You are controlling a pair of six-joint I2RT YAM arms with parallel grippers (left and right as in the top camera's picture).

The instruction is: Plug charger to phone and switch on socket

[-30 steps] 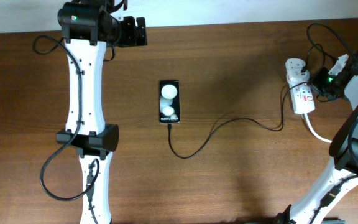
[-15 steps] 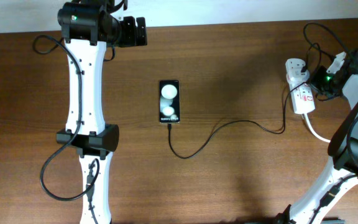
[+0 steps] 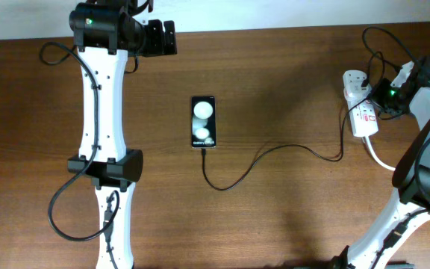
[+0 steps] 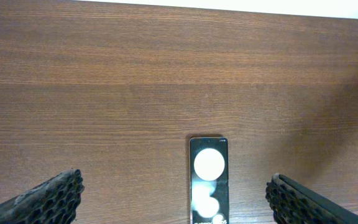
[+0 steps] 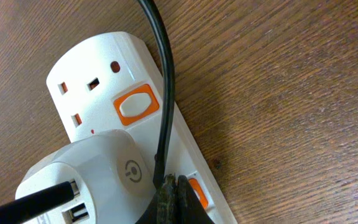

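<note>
The black phone (image 3: 204, 121) lies mid-table with two white spots on its screen; it also shows in the left wrist view (image 4: 209, 180). The thin black charger cable (image 3: 275, 149) runs from the phone's near end to the white plug adapter (image 5: 82, 180), which sits in the white socket strip (image 3: 360, 104) at the far right. My right gripper (image 5: 174, 186) is shut, its tips on the strip beside an orange switch (image 5: 199, 191). A second orange switch (image 5: 135, 104) is free. My left gripper (image 4: 176, 205) is open, high above the phone.
The strip's thick white cord (image 3: 383, 158) curves toward the right table edge. A dark cable (image 5: 163, 81) crosses the strip in the right wrist view. The left arm (image 3: 103, 134) stretches along the left side of the table.
The right wrist has barely moved over the socket strip. The phone, the cable and the left arm have not moved.
</note>
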